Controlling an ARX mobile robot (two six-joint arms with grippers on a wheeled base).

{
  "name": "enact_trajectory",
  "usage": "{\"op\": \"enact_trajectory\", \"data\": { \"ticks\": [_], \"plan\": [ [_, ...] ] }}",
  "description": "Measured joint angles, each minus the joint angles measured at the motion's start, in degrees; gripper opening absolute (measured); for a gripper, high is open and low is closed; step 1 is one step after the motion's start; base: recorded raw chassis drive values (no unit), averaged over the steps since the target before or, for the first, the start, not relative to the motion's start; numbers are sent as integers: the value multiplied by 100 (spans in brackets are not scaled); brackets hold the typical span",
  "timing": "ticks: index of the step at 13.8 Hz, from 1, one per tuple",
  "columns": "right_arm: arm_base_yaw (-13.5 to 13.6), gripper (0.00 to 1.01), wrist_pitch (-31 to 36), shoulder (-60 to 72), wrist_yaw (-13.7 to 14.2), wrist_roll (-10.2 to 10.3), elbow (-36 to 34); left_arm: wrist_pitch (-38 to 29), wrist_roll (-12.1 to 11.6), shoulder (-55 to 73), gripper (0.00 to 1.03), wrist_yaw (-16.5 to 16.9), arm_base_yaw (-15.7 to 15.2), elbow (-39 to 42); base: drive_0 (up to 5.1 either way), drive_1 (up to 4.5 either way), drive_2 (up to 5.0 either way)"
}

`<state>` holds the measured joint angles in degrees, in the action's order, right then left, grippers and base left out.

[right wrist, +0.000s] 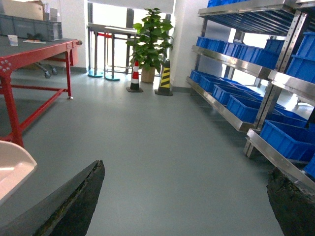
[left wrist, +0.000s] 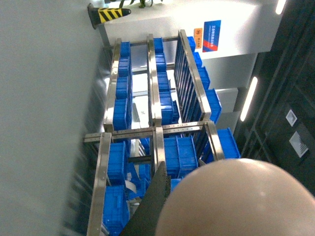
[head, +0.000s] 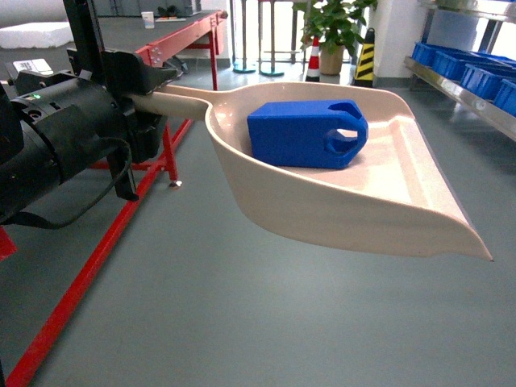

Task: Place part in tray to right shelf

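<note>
The beige tray (head: 379, 189) hangs level above the floor. The blue part (head: 302, 133) lies on its side in the deep end, handle loop pointing right. My left gripper (head: 153, 101) is shut on the tray's handle at the left of the head view. In the left wrist view the tray's rounded back (left wrist: 241, 201) fills the lower right beside one black finger (left wrist: 156, 199). My right gripper (right wrist: 187, 169) is open with only floor between its fingers, and a corner of the tray (right wrist: 12, 169) shows at its left. The right shelf (head: 463, 89) stands at the far right with blue crates.
A red-framed workbench (head: 173, 40) stands behind and to the left. A potted plant (head: 332, 32) and striped cones (head: 364, 56) stand at the back wall. Steel racks of blue crates (right wrist: 246, 105) line the right side, with grey floor (right wrist: 147, 147) before them.
</note>
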<state>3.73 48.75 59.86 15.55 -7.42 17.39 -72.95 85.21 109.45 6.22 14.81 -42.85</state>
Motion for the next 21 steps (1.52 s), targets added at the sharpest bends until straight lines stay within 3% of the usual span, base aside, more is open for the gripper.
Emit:
{"op": "enact_trajectory", "data": {
  "ticks": [21],
  "plan": [
    [2,98,0,0,-13,0,0,-20,-9,0,12,-4,0,-7,-9,417,-435]
  ]
}}
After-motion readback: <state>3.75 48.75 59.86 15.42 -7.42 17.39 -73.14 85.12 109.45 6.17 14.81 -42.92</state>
